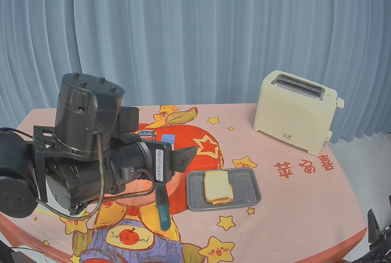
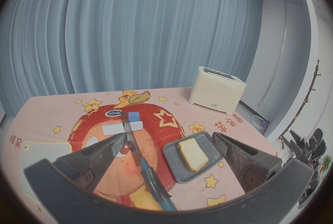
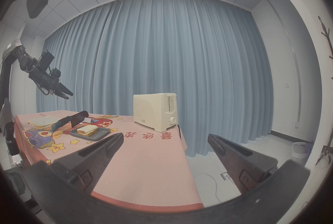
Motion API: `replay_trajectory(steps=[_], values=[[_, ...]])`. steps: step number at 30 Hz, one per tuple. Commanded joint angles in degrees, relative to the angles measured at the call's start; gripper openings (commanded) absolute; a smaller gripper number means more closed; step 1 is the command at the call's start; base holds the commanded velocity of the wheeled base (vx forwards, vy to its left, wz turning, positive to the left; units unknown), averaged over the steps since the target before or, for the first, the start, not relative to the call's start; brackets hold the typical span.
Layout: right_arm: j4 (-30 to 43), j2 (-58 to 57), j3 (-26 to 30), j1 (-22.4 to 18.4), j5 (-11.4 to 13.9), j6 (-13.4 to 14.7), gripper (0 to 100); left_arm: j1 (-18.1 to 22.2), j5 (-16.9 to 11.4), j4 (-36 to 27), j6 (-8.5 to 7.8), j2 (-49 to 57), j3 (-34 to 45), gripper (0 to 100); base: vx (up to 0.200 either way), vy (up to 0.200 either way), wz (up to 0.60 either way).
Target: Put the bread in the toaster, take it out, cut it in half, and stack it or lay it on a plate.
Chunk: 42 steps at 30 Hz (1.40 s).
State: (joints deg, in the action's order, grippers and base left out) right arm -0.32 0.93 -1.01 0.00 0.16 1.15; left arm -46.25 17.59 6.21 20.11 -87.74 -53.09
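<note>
At the left edge of the table (image 1: 285, 202) we see a pale cutting board (image 2: 45, 152). Our left gripper (image 2: 169, 136) hovers above the table's left half, fingers spread wide and empty. Below it the knife (image 1: 164, 213) lies with its teal handle toward the near edge. Just right of it, the bread (image 1: 218, 187) lies stacked on the grey tray (image 1: 248, 190), near the middle of the table. The toaster (image 1: 295, 111) stands at the far right corner. Our right gripper (image 3: 165, 137) hangs beyond the near right corner, fingers apart.

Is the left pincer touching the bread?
Apart. The right wrist view shows the left pincer up in the air, with open space between it and the bread on the tray below.
</note>
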Motion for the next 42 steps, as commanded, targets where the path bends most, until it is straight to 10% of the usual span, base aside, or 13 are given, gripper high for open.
replay_trajectory(steps=[1,21,30,33,42], values=[[0.0,-0.8,1.0,0.0,0.0,0.0,100,2.2,0.0,0.1,-1.04,1.6,0.1,100,0.000,0.000,0.00],[0.0,-0.8,1.0,0.0,0.0,0.0,100,17.9,0.4,1.6,-6.32,23.0,15.1,100,0.000,0.000,0.00],[0.0,-0.8,1.0,0.0,0.0,0.0,100,23.5,0.2,21.9,-7.19,26.5,28.9,100,0.000,0.000,0.00],[0.0,-0.8,1.0,0.0,0.0,0.0,100,27.4,0.1,30.8,-10.97,28.5,35.2,100,0.000,0.000,0.00],[0.0,-0.8,1.0,0.0,0.0,0.0,100,30.7,-1.2,32.6,-11.50,36.6,40.5,100,0.000,0.000,0.00]])
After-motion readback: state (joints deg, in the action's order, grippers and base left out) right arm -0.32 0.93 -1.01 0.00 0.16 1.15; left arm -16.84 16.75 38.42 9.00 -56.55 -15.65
